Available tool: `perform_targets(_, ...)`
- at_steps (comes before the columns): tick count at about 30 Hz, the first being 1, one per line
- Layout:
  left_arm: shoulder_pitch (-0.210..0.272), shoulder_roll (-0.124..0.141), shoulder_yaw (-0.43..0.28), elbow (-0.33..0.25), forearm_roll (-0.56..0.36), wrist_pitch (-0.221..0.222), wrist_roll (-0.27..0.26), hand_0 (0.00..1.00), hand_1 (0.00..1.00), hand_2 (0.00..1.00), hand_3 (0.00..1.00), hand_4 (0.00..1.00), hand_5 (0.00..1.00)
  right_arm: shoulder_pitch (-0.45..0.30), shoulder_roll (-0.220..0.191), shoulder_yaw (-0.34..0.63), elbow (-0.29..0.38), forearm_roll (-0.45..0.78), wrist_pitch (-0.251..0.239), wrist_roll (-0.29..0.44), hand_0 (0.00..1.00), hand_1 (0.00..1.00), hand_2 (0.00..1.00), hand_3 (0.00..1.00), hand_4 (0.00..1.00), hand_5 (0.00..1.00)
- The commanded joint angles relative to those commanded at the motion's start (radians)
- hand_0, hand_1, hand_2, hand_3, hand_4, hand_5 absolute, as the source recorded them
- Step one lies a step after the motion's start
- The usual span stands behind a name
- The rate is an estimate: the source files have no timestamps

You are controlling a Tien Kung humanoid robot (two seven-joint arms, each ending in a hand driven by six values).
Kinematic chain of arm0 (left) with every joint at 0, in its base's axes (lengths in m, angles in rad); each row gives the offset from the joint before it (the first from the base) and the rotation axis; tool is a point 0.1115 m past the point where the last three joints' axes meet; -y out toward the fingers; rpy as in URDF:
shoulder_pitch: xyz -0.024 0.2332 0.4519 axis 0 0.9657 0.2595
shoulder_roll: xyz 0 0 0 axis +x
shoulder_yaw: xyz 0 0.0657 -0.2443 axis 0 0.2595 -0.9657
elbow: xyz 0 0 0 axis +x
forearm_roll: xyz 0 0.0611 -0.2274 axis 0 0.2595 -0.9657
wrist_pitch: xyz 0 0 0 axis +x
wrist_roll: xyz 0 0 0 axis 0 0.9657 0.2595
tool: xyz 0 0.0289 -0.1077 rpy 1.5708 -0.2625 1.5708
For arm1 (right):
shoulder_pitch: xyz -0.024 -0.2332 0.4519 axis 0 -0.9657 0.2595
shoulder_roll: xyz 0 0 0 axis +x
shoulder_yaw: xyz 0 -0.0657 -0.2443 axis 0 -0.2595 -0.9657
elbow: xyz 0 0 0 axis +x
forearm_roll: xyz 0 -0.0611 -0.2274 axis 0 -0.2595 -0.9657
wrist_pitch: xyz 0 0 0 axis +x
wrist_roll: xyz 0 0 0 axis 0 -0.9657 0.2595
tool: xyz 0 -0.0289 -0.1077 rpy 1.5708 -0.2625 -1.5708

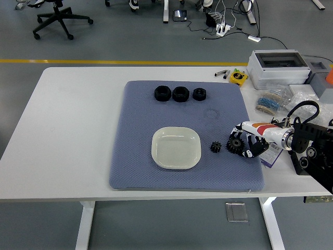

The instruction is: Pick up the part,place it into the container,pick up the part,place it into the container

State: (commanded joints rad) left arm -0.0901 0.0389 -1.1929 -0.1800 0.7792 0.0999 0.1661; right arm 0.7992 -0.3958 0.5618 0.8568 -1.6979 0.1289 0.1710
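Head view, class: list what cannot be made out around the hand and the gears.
- Right hand on the larger gear: fingers curl around it, but whether it is lifted off the mat is too small to tell.
- Gear's right side: hidden by the fingers.
- Right arm: cut off by the right edge.
- Small gear: teeth too small to count.

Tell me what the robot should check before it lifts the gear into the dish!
1. Right hand around the larger gear: ok, fingers curl round it.
2. Grip firm: cannot tell.
3. Gear off the blue mat: not ok, it looks to be resting there.
4. Square dish empty: ok.
5. Smaller gear lies on the way to the dish: not ok, lift over it.
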Motion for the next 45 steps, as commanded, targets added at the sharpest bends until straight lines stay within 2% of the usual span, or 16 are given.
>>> perform_targets(1, 0.0, 0.0, -0.001, 0.0, 0.002, 0.0, 0.0, 0.913, 0.879, 0.876, 0.586, 0.53, 0.702, 0.001, -0.001, 0.003, 0.005, 0.001, 0.0, -0.001, 0.094, 0.203, 0.306, 0.383, 0.23, 0.002)
perform_targets(15, 0.001, 0.003, -0.002, 0.0, 0.003, 0.002, -0.001, 0.913, 0.879, 0.875, 0.586, 0.529, 0.702, 0.042, 0.001, 0.031, 0.119, -0.026, 0.01, -0.015, 0.086, 0.193, 0.303, 0.386, 0.218, 0.002)
perform_targets(23, 0.004, 0.005, -0.001, 0.0, 0.004, 0.004, -0.001, 0.913, 0.877, 0.875, 0.585, 0.529, 0.701, 0.114, 0.048, -0.014, 0.172, -0.031, 0.019, -0.023, 0.087, 0.191, 0.301, 0.387, 0.219, 0.002)
perform_targets(32, 0.001, 0.005, 0.008, 0.0, -0.001, 0.011, -0.003, 0.916, 0.88, 0.876, 0.586, 0.529, 0.7, 0.166, 0.135, -0.087, 0.136, -0.034, 0.028, -0.029, 0.092, 0.201, 0.315, 0.394, 0.21, 0.002)
perform_targets(39, -0.003, 0.007, 0.037, 0.0, -0.045, 0.016, -0.013, 0.916, 0.881, 0.875, 0.585, 0.531, 0.702, 0.147, 0.108, -0.083, 0.058, -0.043, 0.029, -0.036, 0.098, 0.207, 0.33, 0.4, 0.186, 0.002)
perform_targets(45, -0.001, 0.006, 0.031, 0.0, -0.036, 0.015, -0.01, 0.917, 0.881, 0.875, 0.585, 0.531, 0.7, 0.146, 0.084, -0.088, 0.046, -0.039, 0.038, -0.038, 0.109, 0.225, 0.348, 0.405, 0.17, 0.002)
